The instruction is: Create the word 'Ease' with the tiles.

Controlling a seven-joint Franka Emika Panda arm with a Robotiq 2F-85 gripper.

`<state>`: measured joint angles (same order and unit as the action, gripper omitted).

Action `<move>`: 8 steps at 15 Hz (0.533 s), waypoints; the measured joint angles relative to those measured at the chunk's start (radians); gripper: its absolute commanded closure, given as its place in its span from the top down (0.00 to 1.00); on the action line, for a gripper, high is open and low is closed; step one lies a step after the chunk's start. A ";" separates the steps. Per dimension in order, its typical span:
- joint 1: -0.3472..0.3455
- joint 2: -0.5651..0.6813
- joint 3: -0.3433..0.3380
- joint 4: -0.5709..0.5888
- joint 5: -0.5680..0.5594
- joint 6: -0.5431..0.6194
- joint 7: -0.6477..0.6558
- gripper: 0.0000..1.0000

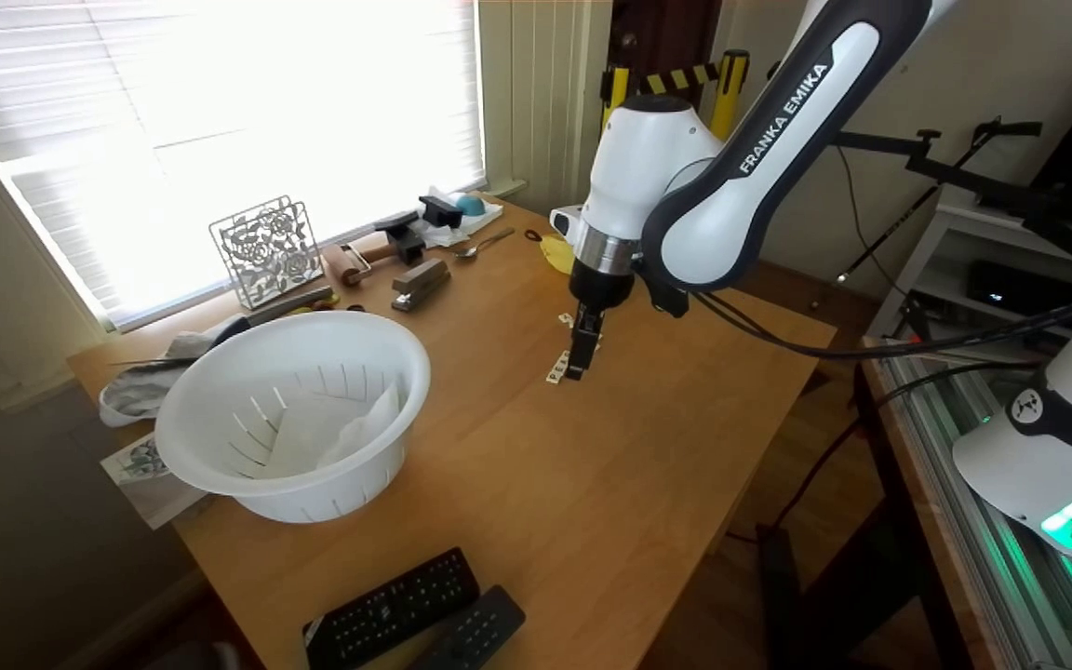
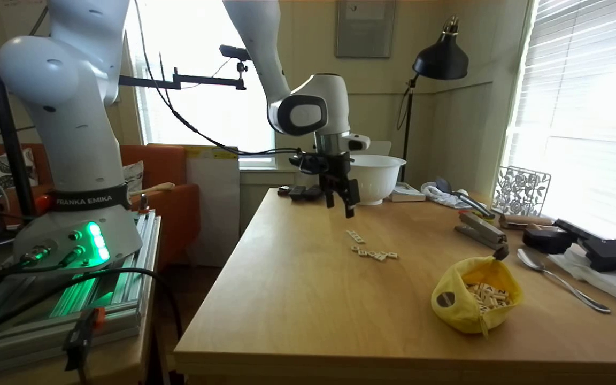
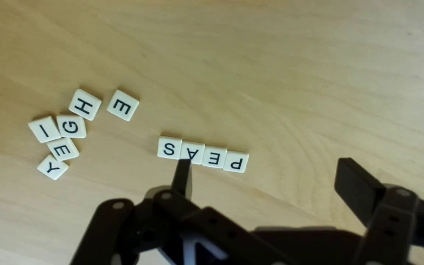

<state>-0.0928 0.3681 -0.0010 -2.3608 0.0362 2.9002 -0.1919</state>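
Observation:
Small cream tiles lie flat on the wooden table. In the wrist view, a touching row of tiles reads P [image 3: 236, 162], E [image 3: 214, 157], A [image 3: 193, 151], S [image 3: 169, 148], appearing upside down. Left of it are a lone E tile [image 3: 123, 105] and a loose cluster of H [image 3: 85, 104], G [image 3: 71, 126], I [image 3: 44, 129], E [image 3: 63, 149] and Y [image 3: 52, 167]. The row also shows in an exterior view [image 2: 355, 236]. My gripper [image 3: 264, 163] is open and empty above the table; its left finger overlaps the A's edge in view. It hangs above the table in both exterior views [image 1: 578, 368] [image 2: 340, 209].
A yellow pouch [image 2: 447, 305] holds more tiles. A white bowl [image 1: 294, 321], black remotes [image 1: 396, 609], a stapler [image 1: 421, 284], a spoon [image 2: 559, 280] and a metal rack [image 1: 271, 247] stand on the table [image 1: 536, 502].

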 measured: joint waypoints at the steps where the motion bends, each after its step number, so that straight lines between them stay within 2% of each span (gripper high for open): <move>1: -0.001 0.014 0.003 0.005 0.000 0.014 0.000 0.75; 2: -0.003 0.028 0.007 0.011 0.000 0.026 0.000 0.74; 8: -0.024 0.099 0.034 0.049 0.000 0.096 0.000 0.31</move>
<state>-0.1170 0.4671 0.0326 -2.3114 0.0362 2.9962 -0.1919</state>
